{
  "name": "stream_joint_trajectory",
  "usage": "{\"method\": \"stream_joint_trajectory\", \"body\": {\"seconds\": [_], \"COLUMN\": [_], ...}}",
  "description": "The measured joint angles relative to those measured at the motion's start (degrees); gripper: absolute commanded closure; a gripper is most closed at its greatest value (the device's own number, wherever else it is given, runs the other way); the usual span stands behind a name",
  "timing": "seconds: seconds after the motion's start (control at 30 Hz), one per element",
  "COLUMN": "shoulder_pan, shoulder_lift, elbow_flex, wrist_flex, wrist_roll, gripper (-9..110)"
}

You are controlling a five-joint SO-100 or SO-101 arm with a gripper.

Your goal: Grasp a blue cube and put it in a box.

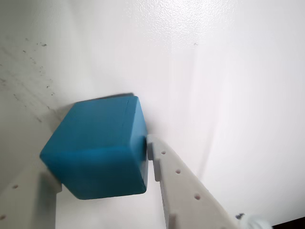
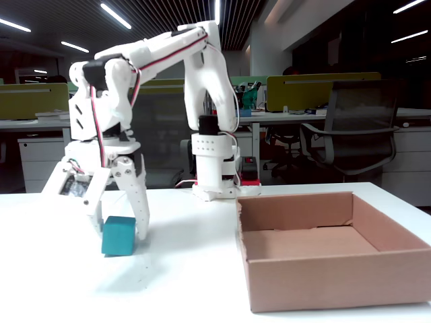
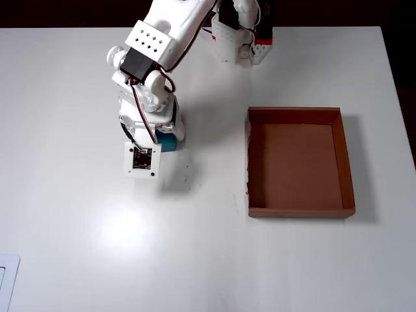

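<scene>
The blue cube [image 1: 97,150] sits between my gripper's [image 1: 101,167] two white fingers in the wrist view, and both fingers are closing on its sides. In the fixed view the gripper [image 2: 119,232] points down at the table's left part, still closing on the cube [image 2: 119,237], which is at or just above the white surface. From overhead only a teal corner of the cube [image 3: 168,141] shows under the arm's wrist. The box [image 2: 330,276] is an open, empty cardboard tray to the right, well apart from the cube; overhead its rim [image 3: 250,162] lies right of the gripper.
The arm's base [image 3: 237,36] stands at the table's far edge, with a small red part beside it. A white object's corner [image 3: 6,279] shows at the overhead view's lower left. Office desks and a chair [image 2: 350,141] stand behind the table.
</scene>
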Motion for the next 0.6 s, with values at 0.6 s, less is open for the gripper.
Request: {"method": "stream_joint_trajectory", "body": {"seconds": [0.6], "shoulder_pan": [-0.09], "shoulder_lift": [0.0], "elbow_flex": [0.0], "wrist_flex": [0.0], "wrist_roll": [1.41], "gripper": [87]}}
